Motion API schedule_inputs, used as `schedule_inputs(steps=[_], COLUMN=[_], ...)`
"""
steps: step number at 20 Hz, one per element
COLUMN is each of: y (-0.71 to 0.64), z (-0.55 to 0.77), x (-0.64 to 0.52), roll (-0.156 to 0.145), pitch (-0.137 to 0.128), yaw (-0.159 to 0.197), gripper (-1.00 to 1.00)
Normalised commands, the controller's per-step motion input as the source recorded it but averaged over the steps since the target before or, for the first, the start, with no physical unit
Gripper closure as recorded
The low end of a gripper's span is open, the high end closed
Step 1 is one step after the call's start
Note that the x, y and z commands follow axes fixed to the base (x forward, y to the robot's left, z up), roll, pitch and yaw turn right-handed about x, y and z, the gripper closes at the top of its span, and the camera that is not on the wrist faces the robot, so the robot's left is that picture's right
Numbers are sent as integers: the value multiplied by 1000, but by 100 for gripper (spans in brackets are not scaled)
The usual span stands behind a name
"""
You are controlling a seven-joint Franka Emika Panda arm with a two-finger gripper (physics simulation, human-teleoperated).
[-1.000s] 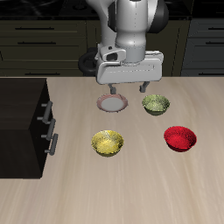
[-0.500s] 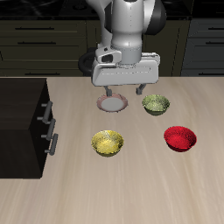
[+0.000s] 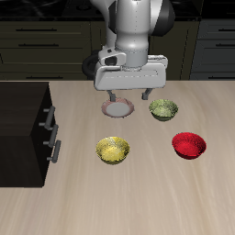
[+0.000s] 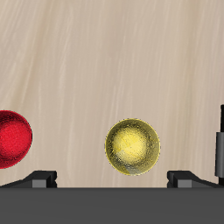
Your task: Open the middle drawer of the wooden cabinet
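The wooden cabinet (image 3: 20,128) is a large near-black box at the table's edge, with three grey bar handles on its front. The middle drawer (image 3: 44,154) is the one with the middle handle (image 3: 55,150); it is closed, flush with the drawer above. My gripper (image 3: 130,95) hangs open and empty above the table near the white-pink bowl (image 3: 117,108), well away from the cabinet. In the wrist view my fingertips (image 4: 41,178) frame the table, and a dark strip of the cabinet (image 4: 220,131) shows at the frame's edge.
A yellow bowl (image 3: 113,150) (image 4: 133,146) lies nearest the cabinet front. A green bowl (image 3: 162,109) and a red bowl (image 3: 189,145) (image 4: 10,137) lie farther off. Dark kitchen cupboards (image 3: 55,37) run behind the table.
My gripper has shifted slightly sideways toward the cabinet's side of the table. The bowls and the drawers have not moved.
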Motion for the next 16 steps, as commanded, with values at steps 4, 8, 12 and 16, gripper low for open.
schedule_inputs(steps=[4, 8, 12, 16], y=[13, 6, 2, -90], z=[62, -20, -7, -43], x=[162, 156, 63, -24], roll=[-17, -62, -68, -78], pitch=[-2, -4, -7, 47], yaw=[-3, 46, 52, -8], gripper=[-100, -100, -100, -100])
